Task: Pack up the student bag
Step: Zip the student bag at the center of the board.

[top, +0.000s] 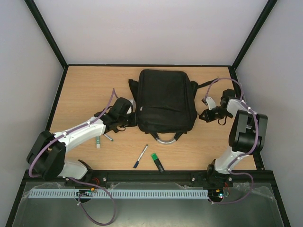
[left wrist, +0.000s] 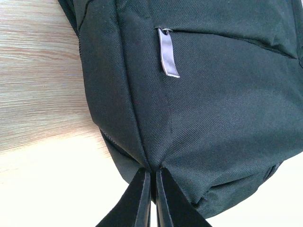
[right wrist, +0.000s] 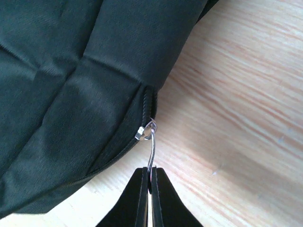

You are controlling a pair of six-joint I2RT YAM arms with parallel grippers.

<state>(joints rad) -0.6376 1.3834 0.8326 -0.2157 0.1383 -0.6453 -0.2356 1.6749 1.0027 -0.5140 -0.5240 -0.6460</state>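
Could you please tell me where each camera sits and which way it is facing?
Top: above and behind the arm bases, looking down at the table, backpack and pens; left arm and right arm show.
Left wrist: low by the backpack's left side, facing its fabric; left jaws shut, pinching its edge.
Right wrist: at the backpack's right side, facing a zipper pull; right jaws shut on it.
Shared: all three see backpack and table.

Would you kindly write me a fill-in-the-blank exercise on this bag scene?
1. Of the left gripper and the right gripper, the one shut on the metal zipper pull is the ____ one.
2. The other pinches the bag's ____ fabric.
3. The marker near the pen is partly black and partly ____.
4. The bag lies on a ____ table.
Missing words: right; black; green; wooden.
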